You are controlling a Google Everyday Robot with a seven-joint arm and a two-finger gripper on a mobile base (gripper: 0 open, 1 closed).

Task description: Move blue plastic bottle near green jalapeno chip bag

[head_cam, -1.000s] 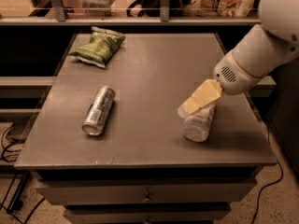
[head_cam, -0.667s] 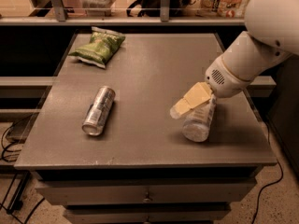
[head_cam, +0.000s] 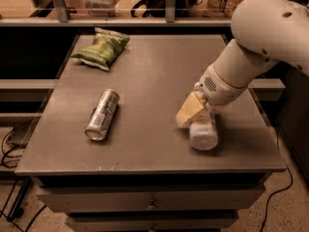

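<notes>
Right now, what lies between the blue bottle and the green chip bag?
Only bare table, in the camera view; the silver can lies off that line. The gripper is at the blue plastic bottle.

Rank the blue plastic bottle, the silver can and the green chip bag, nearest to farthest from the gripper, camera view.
The gripper is at the table's front right.
1. blue plastic bottle: right beside it, front right.
2. silver can: lying front left.
3. green jalapeno chip bag: back left corner.

The pale yellow gripper (head_cam: pixel 192 114) hangs low, angled down and leftward; above and right of it rises the white rounded arm (head_cam: pixel 260 37).
</notes>
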